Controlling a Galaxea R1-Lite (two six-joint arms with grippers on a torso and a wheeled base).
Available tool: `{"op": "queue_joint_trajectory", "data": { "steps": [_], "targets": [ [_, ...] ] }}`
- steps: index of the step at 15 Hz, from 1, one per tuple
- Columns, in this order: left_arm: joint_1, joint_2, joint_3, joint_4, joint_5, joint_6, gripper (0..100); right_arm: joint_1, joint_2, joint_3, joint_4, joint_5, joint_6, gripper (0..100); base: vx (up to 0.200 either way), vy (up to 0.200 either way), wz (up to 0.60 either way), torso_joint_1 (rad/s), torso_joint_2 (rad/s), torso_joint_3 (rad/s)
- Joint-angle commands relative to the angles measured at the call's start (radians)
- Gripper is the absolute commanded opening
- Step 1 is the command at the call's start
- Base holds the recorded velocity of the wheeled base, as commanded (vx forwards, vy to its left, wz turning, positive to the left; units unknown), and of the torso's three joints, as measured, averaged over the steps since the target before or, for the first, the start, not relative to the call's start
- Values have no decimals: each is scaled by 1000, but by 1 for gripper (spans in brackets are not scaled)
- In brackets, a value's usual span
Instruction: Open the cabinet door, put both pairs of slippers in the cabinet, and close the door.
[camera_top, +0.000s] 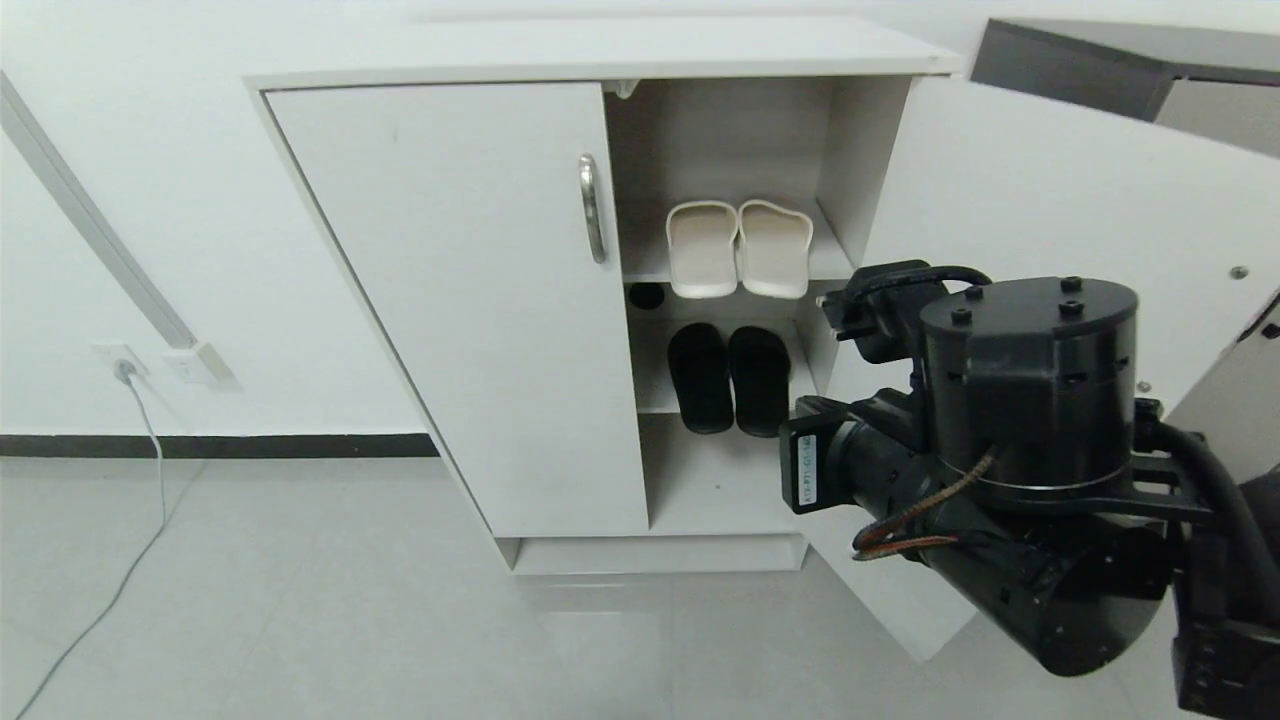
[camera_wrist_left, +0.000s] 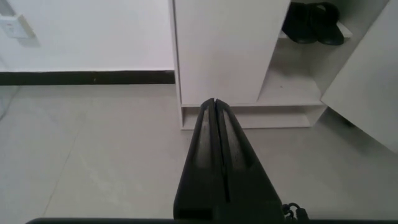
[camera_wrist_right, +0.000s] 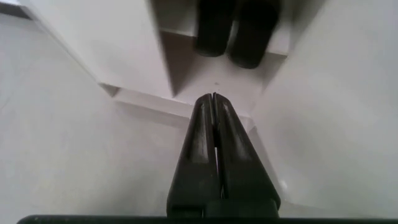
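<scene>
Sitting stowed in the cabinet are white slippers above black slippers, so only the open door needs shutting, likely why the right claw is pinched closed and empty near it; left claw likewise.

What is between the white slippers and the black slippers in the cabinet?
The shelf board that the white slippers rest on; the black slippers sit one shelf lower. The head view shows it.

We see a plain indoor room, like a hallway: a white shoe cabinet against a bare white wall, grey tiled floor, black skirting, a socket with its cable.
</scene>
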Motion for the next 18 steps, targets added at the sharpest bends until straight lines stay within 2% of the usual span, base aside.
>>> {"op": "queue_joint_trajectory", "data": {
  "steps": [1,9,18],
  "targets": [
    [0,1,0,1,0,0,0,-2,1,0,1,1,0,0,0,0,0,36,-549,-354],
    [0,1,0,1,2,0,0,-22,11,2,0,30,1,0,0,0,0,124,-472,-337],
    [0,1,0,1,2,0,0,-25,24,2,-2,30,3,0,0,0,0,184,-500,-319]
  ]
}}
